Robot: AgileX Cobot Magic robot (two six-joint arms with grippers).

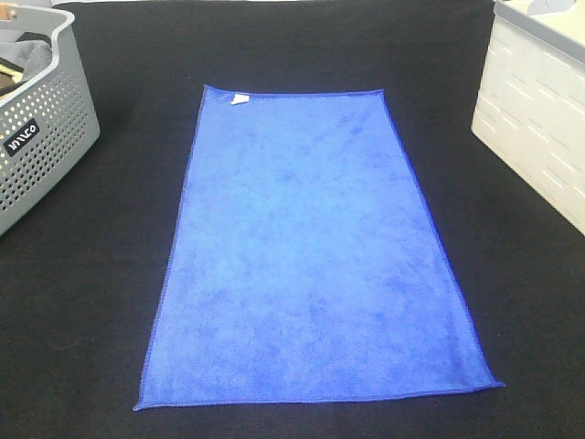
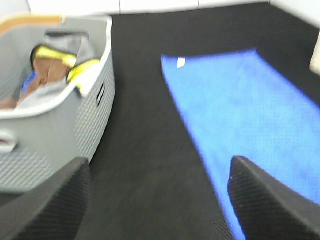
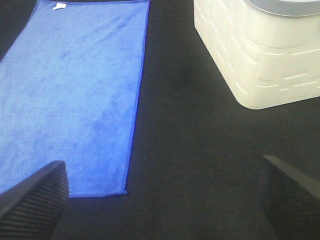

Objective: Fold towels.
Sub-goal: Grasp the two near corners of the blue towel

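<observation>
Right wrist shows towel (image 3: 75, 90) flat near parted fingers (image 3: 35, 200).

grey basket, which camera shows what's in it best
The left wrist view: it looks down into the grey basket and shows a yellow cloth inside, though blurred. The exterior high view cuts it at the frame edge, mostly perforated wall. The right wrist view misses it.

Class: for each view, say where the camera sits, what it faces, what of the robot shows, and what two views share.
Exterior high: mounted overhead, looks down on the blue towel; no robot visible.
Left wrist: on left arm, faces grey basket and towel; open left end effector shows.
Right wrist: on right arm, faces white bin; open right end effector shows.
Shared: towel's white tag.
</observation>
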